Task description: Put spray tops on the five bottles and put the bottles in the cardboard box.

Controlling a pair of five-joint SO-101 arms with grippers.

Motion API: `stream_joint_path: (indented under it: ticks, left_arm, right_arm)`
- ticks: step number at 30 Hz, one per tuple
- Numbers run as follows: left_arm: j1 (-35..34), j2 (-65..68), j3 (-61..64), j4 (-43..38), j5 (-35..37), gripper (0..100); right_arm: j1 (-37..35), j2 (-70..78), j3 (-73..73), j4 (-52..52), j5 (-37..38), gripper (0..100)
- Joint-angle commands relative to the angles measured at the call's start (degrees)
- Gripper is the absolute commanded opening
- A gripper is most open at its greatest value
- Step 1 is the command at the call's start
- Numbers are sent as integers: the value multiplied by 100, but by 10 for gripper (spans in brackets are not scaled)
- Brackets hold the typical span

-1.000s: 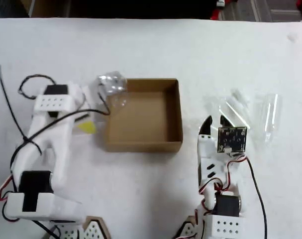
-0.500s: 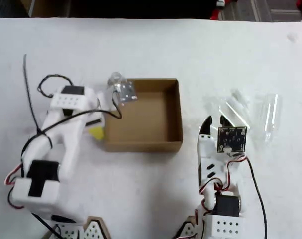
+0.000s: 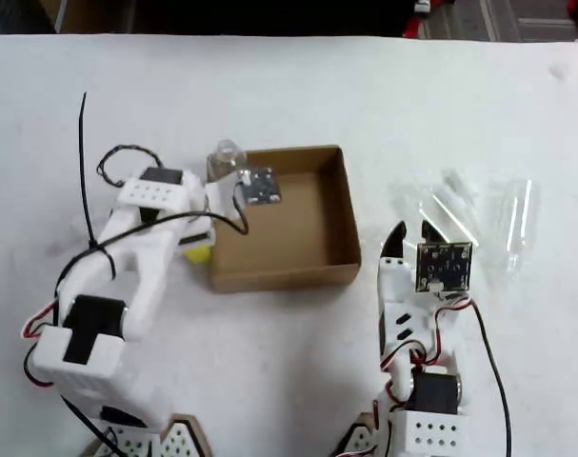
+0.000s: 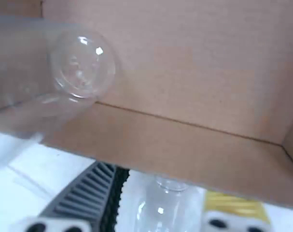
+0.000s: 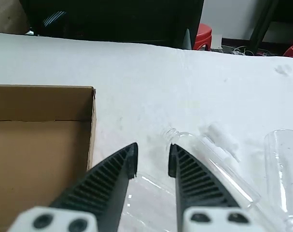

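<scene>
The white tabletop (image 3: 365,95) carries an open brown cardboard box (image 3: 281,276), set near its middle. At the box's far-left corner, over the left wall, is the left gripper (image 4: 170,191). Its fingers are apart, with a clear plastic bottle (image 3: 227,152) between them; another bottle's rounded end stands above that corner. Just right of the box, low over the tabletop, is the right gripper (image 5: 152,154), with its black ridged fingers slightly apart. Toward the tabletop's right edge, just beyond those fingers, lie loose clear bottles (image 5: 211,166) on their sides. A small white spray top (image 5: 217,134) lies just beside the nearest of them.
</scene>
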Motion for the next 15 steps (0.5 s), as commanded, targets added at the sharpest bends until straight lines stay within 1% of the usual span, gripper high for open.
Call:
stream_joint_path:
  ticks: [1, 4, 8, 13, 15]
  left_arm:
    - [66, -31, -334, -88, -35, 71]
    - [57, -57, -334, -62, -35, 35]
    - [57, -75, -334, -53, -35, 35]
    - [75, -75, -343, 185, -35, 37]
    - [66, -75, -343, 176, -35, 71]
  right_arm:
    - [31, -31, 44, -119, 79, 95]
    - [31, -31, 44, -119, 79, 95]
    - [31, -31, 44, -119, 79, 95]
    - [31, -31, 44, -127, 79, 95]
    - [31, -31, 44, -127, 79, 95]
